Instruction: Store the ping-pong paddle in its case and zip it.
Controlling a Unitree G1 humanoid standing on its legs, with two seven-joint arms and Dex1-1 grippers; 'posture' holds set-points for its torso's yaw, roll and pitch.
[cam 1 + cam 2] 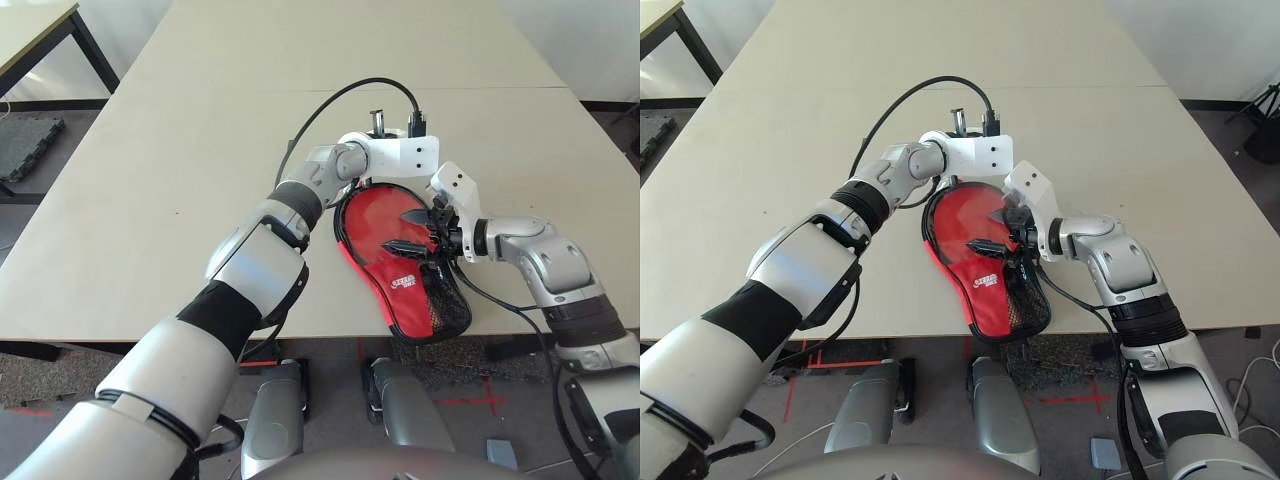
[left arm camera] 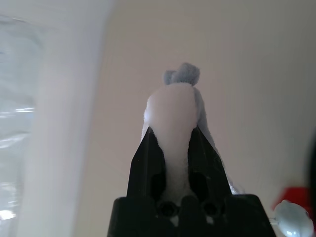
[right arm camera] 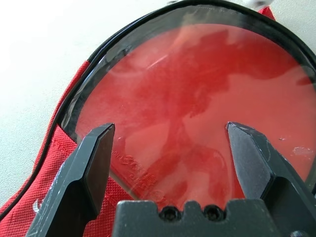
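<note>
The case lies open at the near edge of the surface, its narrow end overhanging, with the ping-pong paddle resting inside, its red face up within the black trim. The right gripper hangs just above the paddle face with fingers spread wide and empty. The left gripper is clamped on a small grey-white plush toy at the far rim of the case.

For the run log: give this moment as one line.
left gripper: shut on plush toy | right gripper: open over paddle | case: unzipped
</note>
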